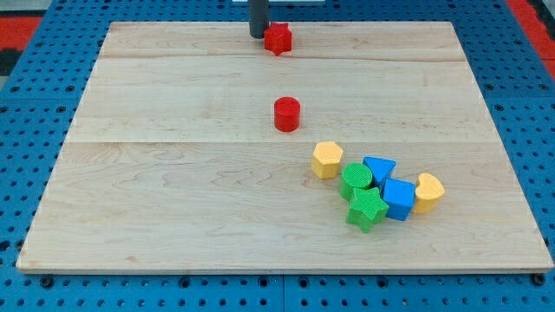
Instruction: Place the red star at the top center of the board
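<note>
Red star (277,38) sits at the board's top edge centre, touching my tip (257,35) on its right; no pincer fitted.

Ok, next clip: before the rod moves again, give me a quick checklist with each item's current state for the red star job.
1. Red star at the top centre of the board: ok, it sits near the top edge, roughly mid-width.
2. My tip located: ok, just to the star's left in the view; whether they touch, cannot tell.
3. Star fully on the board: ok, though close to the top edge.
4. Red cylinder out of the way: ok, well below the star.
5. Cluster at lower right undisturbed (yellow hexagon, green star, blue cube): ok, far from my tip.
6. Further push needed: cannot tell; probably not.
</note>
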Robot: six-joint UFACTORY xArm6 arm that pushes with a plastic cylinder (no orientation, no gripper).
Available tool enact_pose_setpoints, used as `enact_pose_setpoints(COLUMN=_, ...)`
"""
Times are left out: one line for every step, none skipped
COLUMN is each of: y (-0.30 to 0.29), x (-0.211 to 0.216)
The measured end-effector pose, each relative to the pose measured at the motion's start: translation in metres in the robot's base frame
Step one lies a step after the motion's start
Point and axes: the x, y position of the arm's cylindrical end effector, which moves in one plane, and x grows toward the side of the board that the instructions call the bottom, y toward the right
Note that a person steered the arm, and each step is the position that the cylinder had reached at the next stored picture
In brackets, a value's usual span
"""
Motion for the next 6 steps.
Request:
enact_pose_setpoints(y=-0.010, x=0.000)
enact_pose_setpoints(y=-0.011, x=0.034)
enact_pose_setpoints(y=0.020, x=0.052)
enact_pose_setpoints(y=0.048, x=0.057)
enact_pose_setpoints(y=0.132, x=0.069)
enact_pose_setpoints(y=0.222, x=0.093)
